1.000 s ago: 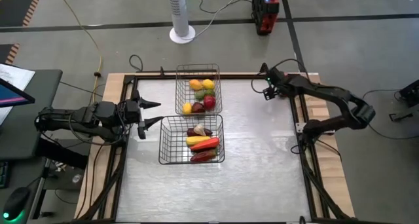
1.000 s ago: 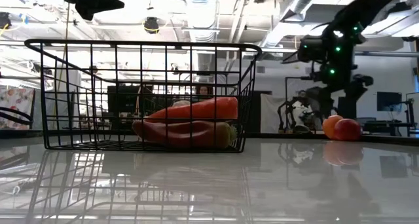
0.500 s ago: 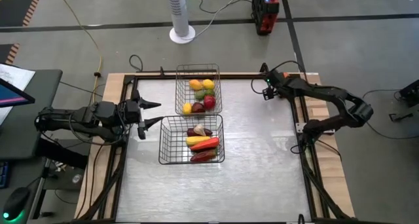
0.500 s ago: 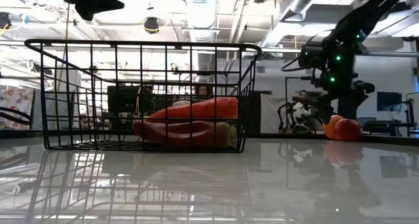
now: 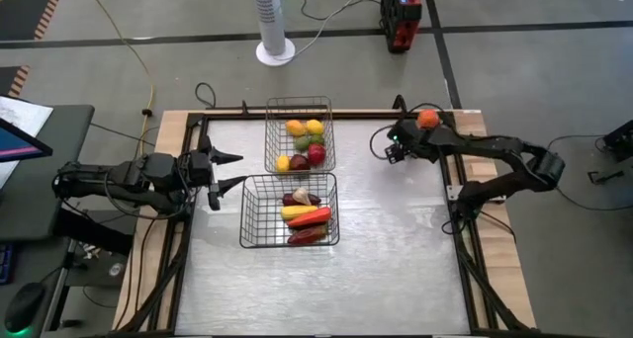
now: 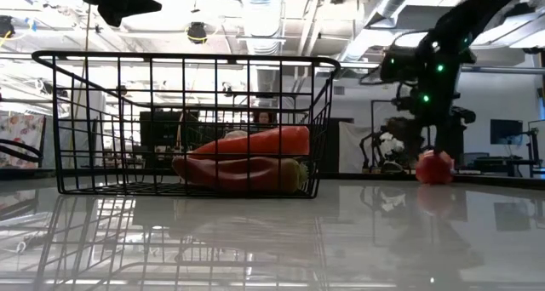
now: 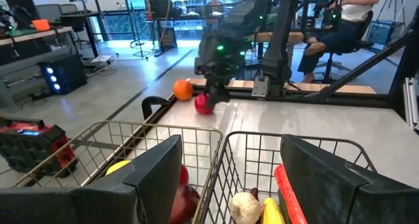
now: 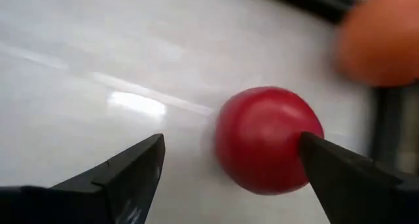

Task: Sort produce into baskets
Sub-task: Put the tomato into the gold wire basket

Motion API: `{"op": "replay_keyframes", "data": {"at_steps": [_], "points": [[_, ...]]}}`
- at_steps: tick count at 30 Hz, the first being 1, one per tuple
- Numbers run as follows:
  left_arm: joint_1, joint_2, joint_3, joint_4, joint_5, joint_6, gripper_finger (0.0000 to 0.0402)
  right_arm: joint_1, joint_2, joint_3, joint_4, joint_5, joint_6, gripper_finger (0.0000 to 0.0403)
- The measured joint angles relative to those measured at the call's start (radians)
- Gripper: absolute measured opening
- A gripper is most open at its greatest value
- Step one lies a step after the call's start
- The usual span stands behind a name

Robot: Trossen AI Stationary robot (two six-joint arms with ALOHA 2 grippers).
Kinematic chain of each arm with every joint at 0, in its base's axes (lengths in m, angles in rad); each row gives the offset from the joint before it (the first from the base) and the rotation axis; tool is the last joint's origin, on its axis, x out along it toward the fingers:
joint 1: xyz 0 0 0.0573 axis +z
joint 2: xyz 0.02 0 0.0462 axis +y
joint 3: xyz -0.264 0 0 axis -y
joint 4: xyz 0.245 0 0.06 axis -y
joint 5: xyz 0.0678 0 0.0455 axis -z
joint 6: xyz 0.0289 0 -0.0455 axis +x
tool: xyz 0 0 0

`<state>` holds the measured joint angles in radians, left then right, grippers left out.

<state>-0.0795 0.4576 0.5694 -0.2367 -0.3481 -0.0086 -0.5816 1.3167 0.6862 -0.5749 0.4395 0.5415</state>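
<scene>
A round red fruit (image 8: 268, 139) rests on the table near the far right corner, with a round orange fruit (image 5: 427, 119) beside it by the table frame. My right gripper (image 8: 229, 155) is open, low over the red fruit (image 7: 203, 104), one finger on each side; it hides the fruit in the high view. The silvery basket (image 5: 300, 106) holds round produce. The darker basket (image 5: 259, 214) in front of it holds long red and yellow pieces. My left gripper (image 5: 229, 170) is open and empty to the left of the baskets. My right gripper comes at the red fruit from above, slanting. One fingertip (image 8: 321, 155) stands right at the fruit's side (image 8: 298, 135), and I cannot tell whether it touches. The other finger (image 8: 141, 162) is well apart from it. The fruit sits on the table.
The black table frame (image 5: 450, 170) runs close behind the two fruits. A wide bare stretch of tabletop (image 5: 396, 239) lies between the baskets and the right edge. People and furniture show in the room beyond the table.
My right gripper has moved a little toward the table's left and near edges, uncovering the orange fruit in the high view. In the low view the red fruit now stands a little farther left than before, and the orange one no longer shows beside it.
</scene>
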Motion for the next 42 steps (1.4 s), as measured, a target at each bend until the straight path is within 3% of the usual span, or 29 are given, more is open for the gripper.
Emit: {"op": "replay_keyframes", "data": {"at_steps": [5, 11, 19, 30, 37, 42], "points": [[0.0, 0.0, 0.0, 0.002, 0.0, 0.0, 0.0249, 0.186, -0.039, 0.027, 0.018, -0.134, 0.064, 0.0376], [0.0, 0.0, 0.0, 0.009, 0.0, -0.004, 0.0249, 0.353, -0.066, 0.094, 0.062, -0.09, 0.056, 0.0376], [0.0, 0.0, 0.0, 0.009, 0.004, -0.012, 0.0249, 0.37, -0.022, 0.092, 0.051, -0.004, 0.038, 0.0376], [0.0, 0.0, 0.0, 0.002, 0.003, -0.004, 0.0249, 0.43, 0.144, 0.076, 0.282, -0.076, -0.016, 0.0376], [0.0, 0.0, 0.0, -0.008, 0.003, -0.004, 0.0249, 0.464, 0.121, 0.076, 0.273, -0.071, -0.018, 0.0376], [0.0, 0.0, 0.0, -0.008, 0.002, -0.004, 0.0249, 0.536, 0.073, 0.076, 0.278, -0.071, -0.136, 0.0376]]}}
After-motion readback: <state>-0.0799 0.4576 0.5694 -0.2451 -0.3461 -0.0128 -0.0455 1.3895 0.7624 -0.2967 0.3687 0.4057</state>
